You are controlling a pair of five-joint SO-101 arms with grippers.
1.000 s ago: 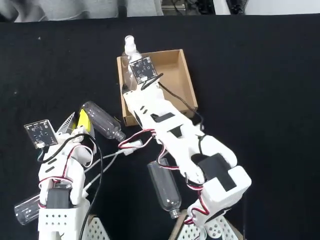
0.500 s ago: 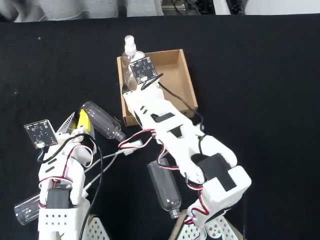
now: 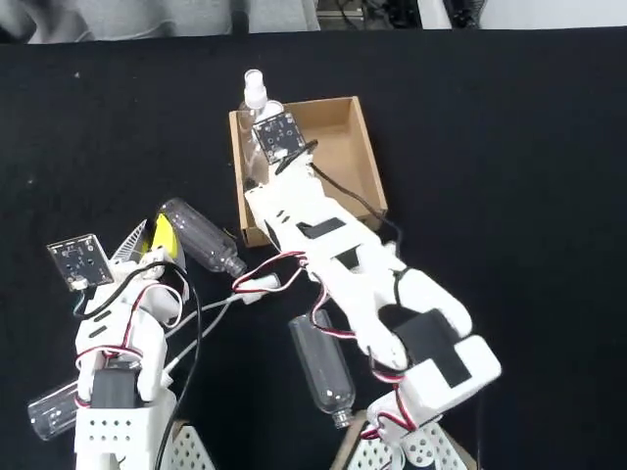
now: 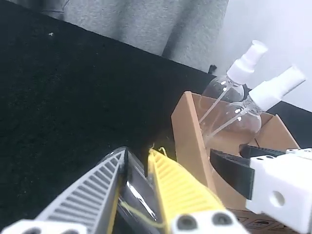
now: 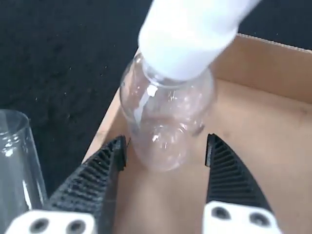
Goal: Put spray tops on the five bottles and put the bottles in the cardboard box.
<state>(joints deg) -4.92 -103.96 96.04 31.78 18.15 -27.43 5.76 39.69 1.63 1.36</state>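
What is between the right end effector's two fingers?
A clear bottle with a white spray top, in the cardboard box; the right wrist view shows it.

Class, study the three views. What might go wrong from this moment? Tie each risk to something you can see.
1. The right claw stands open around a capped bottle upright in the box. As it withdraws, a finger may tip the bottle.
2. The left claw is not holding the topless bottle beside it, so it may twist when a top is pressed on.
3. A loose bottle lies beside the right arm and may be knocked rolling.
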